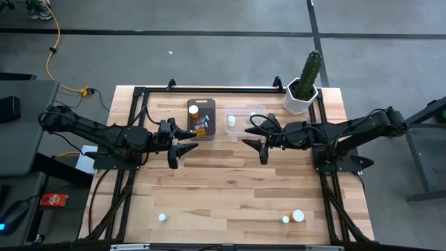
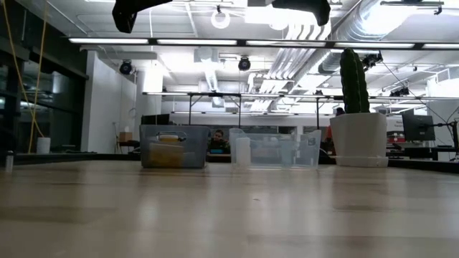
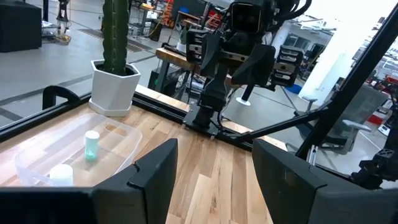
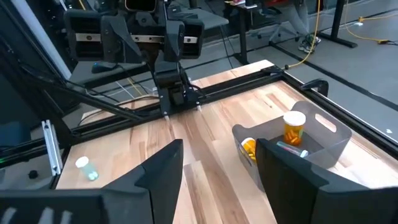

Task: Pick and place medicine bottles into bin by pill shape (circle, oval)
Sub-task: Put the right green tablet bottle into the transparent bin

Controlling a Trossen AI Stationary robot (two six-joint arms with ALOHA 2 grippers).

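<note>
Two grippers: the left gripper (image 1: pixel 182 143) and the right gripper (image 1: pixel 255 141) hang above the tabletop's middle, facing each other, fingers half open, holding nothing.
Bins: a smoky bin (image 1: pixel 201 118) and a clear bin (image 1: pixel 244 120) sit side by side near the far edge.
Medicine bottles: amber bottles (image 4: pixel 294 127) lie in the smoky bin; pale ones (image 3: pixel 91 144) stand in the clear bin; three more (image 1: pixel 298 215) rest along the near edge.
Surface: a pale wooden tabletop (image 1: pixel 230 188) with a black frame.
Far right corner: a cactus (image 1: pixel 311 68) in a white pot.
Room: grey floor; the low view shows ceiling lights, ducts and desks behind.
</note>
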